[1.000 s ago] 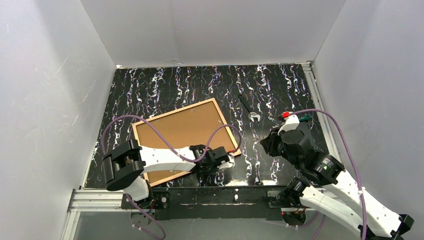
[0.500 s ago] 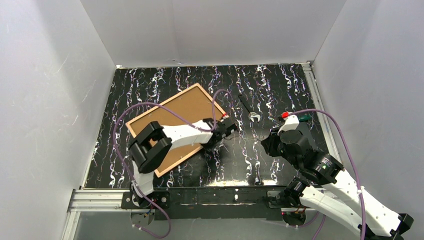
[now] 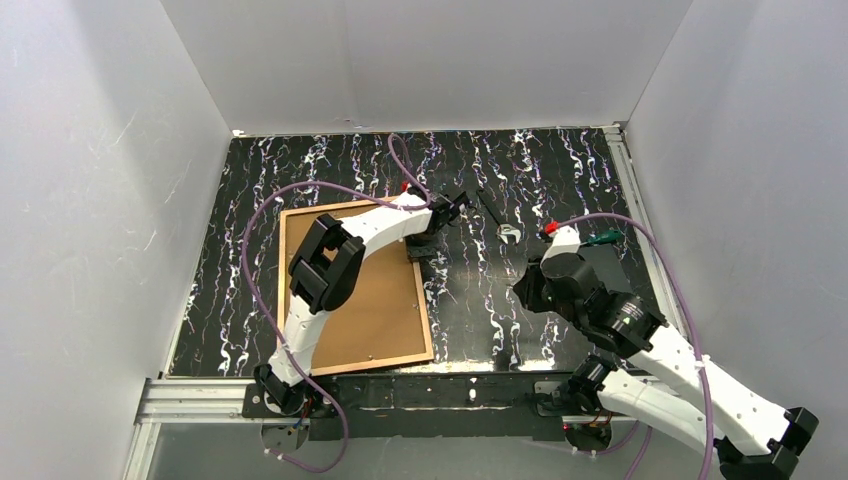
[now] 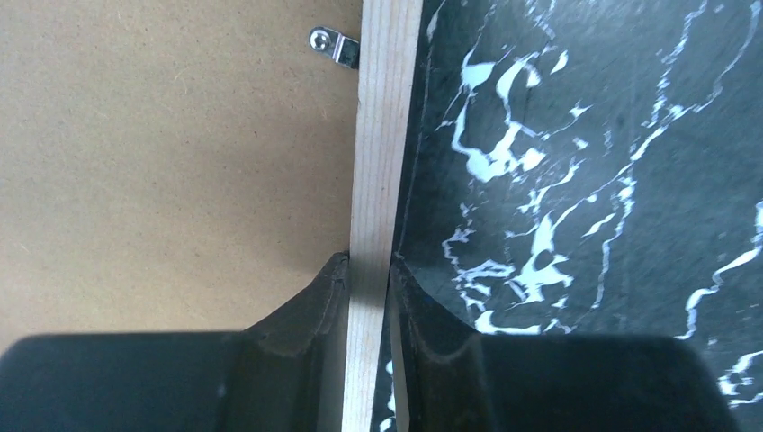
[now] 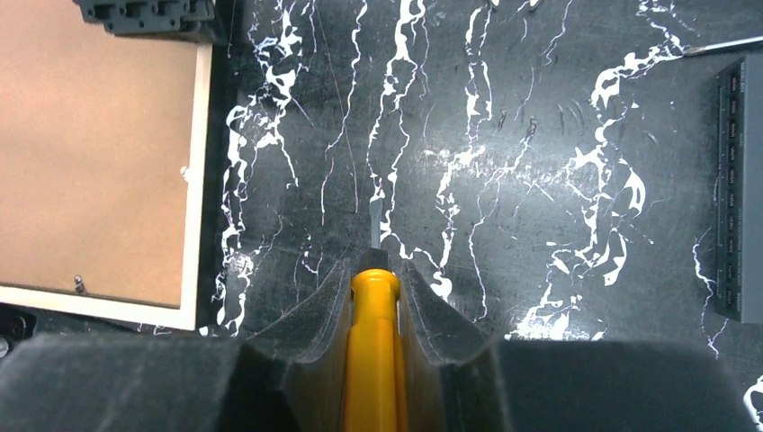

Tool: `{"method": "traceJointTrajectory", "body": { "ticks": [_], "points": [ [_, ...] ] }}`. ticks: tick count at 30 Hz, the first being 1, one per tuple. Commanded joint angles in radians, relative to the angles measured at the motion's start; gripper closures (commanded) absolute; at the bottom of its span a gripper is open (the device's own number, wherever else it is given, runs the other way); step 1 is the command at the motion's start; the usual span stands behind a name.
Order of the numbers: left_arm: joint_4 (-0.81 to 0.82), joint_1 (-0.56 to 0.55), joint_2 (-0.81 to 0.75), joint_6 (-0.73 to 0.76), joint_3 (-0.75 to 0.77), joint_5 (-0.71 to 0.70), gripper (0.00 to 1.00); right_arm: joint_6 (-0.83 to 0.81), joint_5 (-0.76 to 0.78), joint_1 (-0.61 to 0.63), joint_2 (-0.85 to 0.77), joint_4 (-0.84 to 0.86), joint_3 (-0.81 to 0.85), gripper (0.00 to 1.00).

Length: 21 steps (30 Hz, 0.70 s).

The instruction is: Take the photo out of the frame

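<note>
The frame [image 3: 424, 320] lies face down on the marbled black table, long sides running near to far. Its pale wood rim [image 4: 382, 135] surrounds the photo's brown fibreboard back [image 3: 380, 310]; the printed side is hidden. My left gripper [image 3: 422, 248] is shut on the frame's right rim near the far corner, one finger on the board side and one on the table side [image 4: 369, 261]. A metal clip [image 4: 333, 45] sits on the rim just ahead. To the right, my right gripper [image 5: 373, 265] is shut on a yellow-handled screwdriver [image 5: 373, 342], held above the table.
A small wrench [image 3: 497, 218] lies on the table just right of the left gripper. A black flat box [image 5: 742, 180] lies at the right. White walls close the table on three sides. A metal rail [image 3: 200, 400] runs along the near edge.
The left gripper swung from the near side toward the far middle, turning the frame from a slant to square with the table. The right arm shifted slightly left.
</note>
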Motion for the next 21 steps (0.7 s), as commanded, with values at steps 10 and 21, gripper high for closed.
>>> {"method": "traceJointTrajectory", "body": {
  "ticks": [10, 21],
  "points": [
    [0.048, 0.074, -0.141, 0.083, -0.065, 0.258, 0.30, -0.004, -0.072, -0.003, 0.181, 0.161, 0.012, 0.99],
    [0.082, 0.211, -0.826, 0.454, -0.561, 0.503, 0.07, -0.135, -0.125, -0.021, 0.637, 0.191, 0.295, 0.99]
  ]
}}
